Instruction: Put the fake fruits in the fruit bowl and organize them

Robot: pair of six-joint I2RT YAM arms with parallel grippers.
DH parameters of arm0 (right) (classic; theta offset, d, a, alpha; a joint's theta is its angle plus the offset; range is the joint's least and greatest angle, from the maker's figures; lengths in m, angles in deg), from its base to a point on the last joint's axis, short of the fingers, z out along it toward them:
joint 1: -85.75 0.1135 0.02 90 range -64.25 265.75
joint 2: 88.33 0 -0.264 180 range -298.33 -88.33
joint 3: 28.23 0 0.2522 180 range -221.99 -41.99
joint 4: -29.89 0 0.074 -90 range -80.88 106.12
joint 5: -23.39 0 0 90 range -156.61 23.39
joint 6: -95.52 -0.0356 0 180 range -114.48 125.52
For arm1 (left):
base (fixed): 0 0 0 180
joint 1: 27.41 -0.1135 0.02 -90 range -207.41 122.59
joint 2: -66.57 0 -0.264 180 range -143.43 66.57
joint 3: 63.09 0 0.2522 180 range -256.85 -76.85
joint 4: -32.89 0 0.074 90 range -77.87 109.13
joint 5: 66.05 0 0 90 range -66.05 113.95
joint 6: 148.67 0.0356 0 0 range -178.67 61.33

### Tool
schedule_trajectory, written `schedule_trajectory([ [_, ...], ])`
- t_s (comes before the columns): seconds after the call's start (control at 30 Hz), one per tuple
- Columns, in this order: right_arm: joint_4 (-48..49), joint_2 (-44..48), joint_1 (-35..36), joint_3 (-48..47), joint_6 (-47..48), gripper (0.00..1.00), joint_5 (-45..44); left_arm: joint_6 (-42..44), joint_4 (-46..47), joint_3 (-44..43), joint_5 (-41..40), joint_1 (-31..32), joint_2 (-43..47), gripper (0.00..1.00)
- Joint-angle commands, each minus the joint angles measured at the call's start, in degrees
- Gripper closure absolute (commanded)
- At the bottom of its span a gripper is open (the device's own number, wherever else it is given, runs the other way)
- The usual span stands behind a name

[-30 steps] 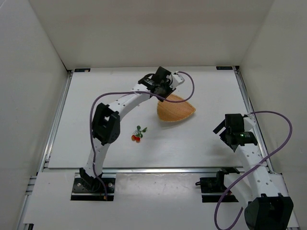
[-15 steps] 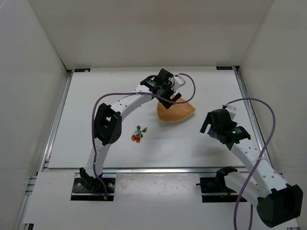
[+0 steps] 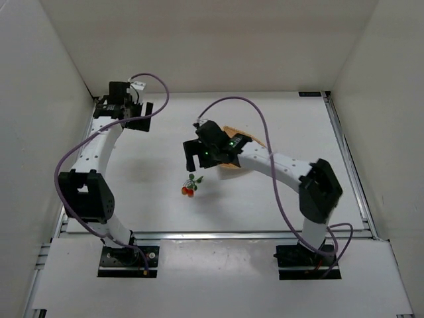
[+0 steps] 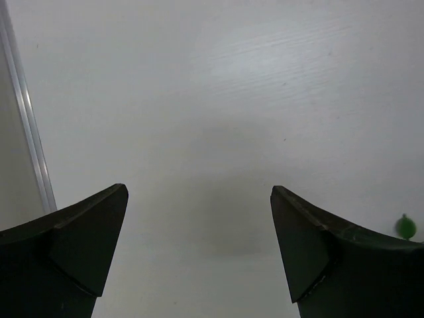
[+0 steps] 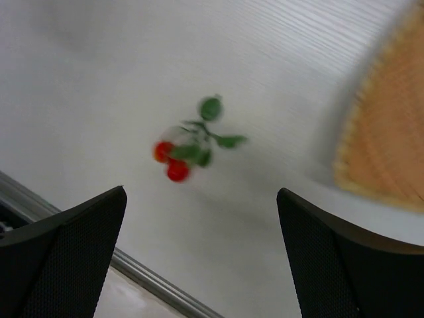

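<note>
Red-orange berry cluster on a green-leafed stem (image 3: 189,189) lies on the white desk (image 3: 132,199), outside the bowl. Right claw (image 3: 193,161) hovers just beyond it, wide open and empty. Orange-tan woven bowl (image 3: 244,137) sits partly under that arm. Left claw (image 3: 140,115) is far-left, open and empty. Risk: the thin stem slips the pinch, or the arm nudges the bowl.

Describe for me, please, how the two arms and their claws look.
The left arm and right arm have white links, black joints and a looping purple cable each. The left claw and right claw show two dark, wedge-shaped fingers.
</note>
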State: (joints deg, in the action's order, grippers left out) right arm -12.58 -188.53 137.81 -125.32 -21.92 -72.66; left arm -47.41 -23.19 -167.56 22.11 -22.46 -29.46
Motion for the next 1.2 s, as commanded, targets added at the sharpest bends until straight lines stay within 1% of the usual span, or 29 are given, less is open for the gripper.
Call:
schedule_trajectory([
  [0.0,-0.64,-7.18,0.33,-7.18,-1.64,0.02,8.42,-0.63,-2.59,7.19,1.84,-2.12,7.06,0.0],
  [0.03,-1.6,-10.94,0.33,-10.94,-3.3,0.04,8.42,-0.63,-2.59,8.79,1.85,-3.01,8.3,0.0],
  [0.1,-5.29,-15.96,0.33,-14.13,-7.61,0.07,7.89,-1.15,-2.59,12.82,3.33,-5.03,11.28,0.0],
  [0.17,-9.67,-18.79,0.33,-18.35,-10.59,0.12,6.93,-1.16,-2.59,15.12,3.34,-5.91,12.61,0.0],
  [0.23,-12.15,-22.13,0.33,-20.2,-12.19,0.13,6.4,-1.69,-2.59,17.5,4.48,-6.71,13.41,0.0],
  [0.3,-13.74,-24.15,0.33,-20.91,-13.51,0.17,5.6,-2.21,-2.59,18.73,5.09,-8.02,13.94,0.0],
  [0.33,-13.74,-24.68,0.33,-21.43,-13.52,0.17,6.13,-2.21,-2.59,18.73,5.1,-8.03,13.94,0.0],
  [0.4,-14.35,-26.43,0.33,-22.74,-13.52,0.2,6.13,-2.21,-2.59,18.73,5.63,-8.55,13.94,0.0],
  [0.47,-15.67,-28.98,0.86,-24.24,-14.3,0.2,5.08,-2.21,-2.59,18.73,5.63,-8.55,13.94,0.0],
  [0.5,-17.42,-29.78,0.86,-24.86,-14.31,0.24,5.08,-2.21,-2.59,18.73,5.63,-8.55,13.94,0.0],
  [0.6,-18.66,-31.72,0.86,-25.48,-15.01,0.3,5.08,-2.21,-2.59,18.73,5.63,-9.08,13.94,0.0],
  [0.67,-18.66,-33.03,0.86,-25.48,-15.01,0.37,5.08,-2.21,-2.59,18.73,5.63,-9.08,13.94,0.0],
  [0.7,-18.66,-33.04,1.47,-25.48,-14.49,0.46,4.55,-2.21,-2.59,18.73,5.63,-9.08,13.94,0.0],
  [0.77,-19.28,-33.04,1.47,-25.48,-14.48,0.6,4.55,-2.21,-2.59,19.26,6.15,-9.61,13.94,0.0],
  [0.8,-19.28,-33.04,1.47,-25.48,-13.87,0.73,4.03,-2.21,-2.59,19.87,6.15,-9.61,13.94,0.0],
  [0.9,-19.28,-31.9,1.47,-24.96,-13.87,0.9,2.97,-2.21,-2.59,20.4,6.15,-10.14,13.94,0.0],
  [0.93,-19.28,-31.9,1.47,-24.95,-13.87,0.97,2.97,-2.21,-2.59,20.4,6.15,-10.14,13.94,0.0],
  [0.97,-19.28,-31.29,1.47,-24.95,-13.17,1.0,2.97,-2.21,-2.59,20.4,6.15,-10.66,13.94,0.0],
  [1.1,-18.14,-29.18,2.0,-26.45,-9.4,1.0,4.72,-2.21,-2.59,20.93,6.77,-10.66,13.94,0.0],
  [1.17,-15.69,-26.2,2.53,-26.97,-8.16,1.0,5.52,-2.21,-2.59,21.46,6.77,-10.66,13.94,0.0],
])
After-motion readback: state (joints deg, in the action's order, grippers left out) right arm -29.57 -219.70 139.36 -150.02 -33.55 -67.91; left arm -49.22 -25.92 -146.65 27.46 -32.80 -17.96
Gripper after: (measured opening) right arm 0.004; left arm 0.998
